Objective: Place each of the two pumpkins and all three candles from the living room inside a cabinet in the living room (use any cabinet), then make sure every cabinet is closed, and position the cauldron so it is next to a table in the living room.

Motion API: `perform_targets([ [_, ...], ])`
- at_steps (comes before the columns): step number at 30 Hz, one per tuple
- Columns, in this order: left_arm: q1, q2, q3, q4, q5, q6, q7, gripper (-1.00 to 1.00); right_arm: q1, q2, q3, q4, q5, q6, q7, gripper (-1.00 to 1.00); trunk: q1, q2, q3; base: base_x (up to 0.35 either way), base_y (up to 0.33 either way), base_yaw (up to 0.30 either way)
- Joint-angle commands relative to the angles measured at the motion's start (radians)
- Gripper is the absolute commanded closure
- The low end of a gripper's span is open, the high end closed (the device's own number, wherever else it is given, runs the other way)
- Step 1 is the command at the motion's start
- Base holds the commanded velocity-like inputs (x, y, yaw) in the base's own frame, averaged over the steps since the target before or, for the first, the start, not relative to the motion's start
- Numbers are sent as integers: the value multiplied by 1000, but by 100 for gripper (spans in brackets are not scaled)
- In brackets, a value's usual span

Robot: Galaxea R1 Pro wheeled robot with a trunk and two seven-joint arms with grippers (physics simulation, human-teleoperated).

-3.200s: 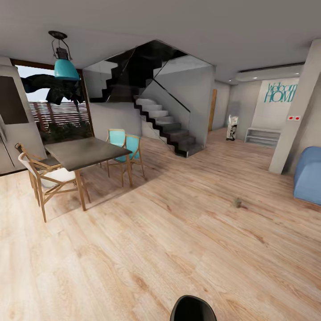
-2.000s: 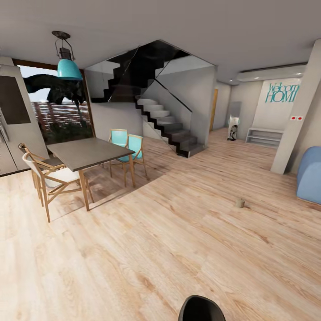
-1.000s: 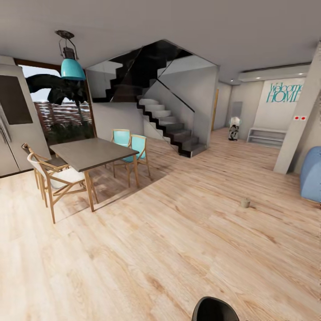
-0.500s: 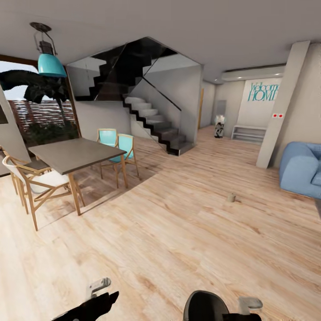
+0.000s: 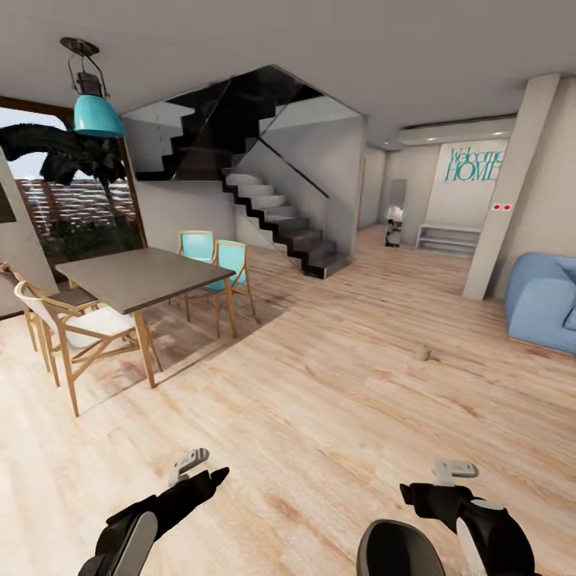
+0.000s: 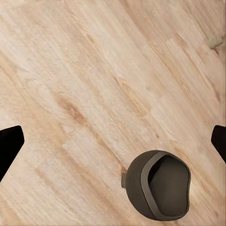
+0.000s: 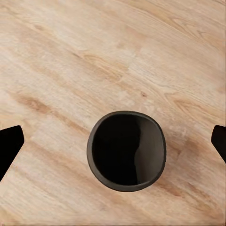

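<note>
Wood floor (image 5: 320, 384) bears cauldron (image 7: 126, 150) below the spread right hand (image 7: 113, 136).

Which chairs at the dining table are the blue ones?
The two turquoise chairs on the dining table's far side, toward the staircase; the near-side chair is white-cushioned wood.

The cauldron (image 5: 398, 550) is a dark, round, open-mouthed pot standing upright on the wooden floor (image 5: 320, 416) at the bottom edge of the head view, right of centre; its inside looks empty and black in the right wrist view (image 7: 126, 150). A candle (image 5: 422, 352), a small beige cylinder, stands on the floor at middle right, well apart from the cauldron.
</note>
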Motion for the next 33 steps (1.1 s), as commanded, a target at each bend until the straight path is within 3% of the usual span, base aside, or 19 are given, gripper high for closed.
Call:
perform_targets([
  [1, 0, -4, 2, 0, 6, -1, -3, -100, -5, -1, 0, -7, -3, 21, 0, -100, 0, -1, -1, 7, 321, -77],
  [10, 15, -23, -112, 2, 5, -104, -7, -100, -19, -10, -3, -27, -4, 78, -1, -100, 0, -1, -3, 149, 260, -189],
  [19, 16, -20, -122, 34, 11, -108, -11, -100, -18, -10, -4, -28, -4, 81, 0, -100, 0, -1, -7, 271, 167, -255],
  [33, 15, -19, -120, 37, 12, -104, -10, -100, -20, -11, -13, -28, -3, 81, -1, -100, 0, -1, -12, 138, 306, -258],
])
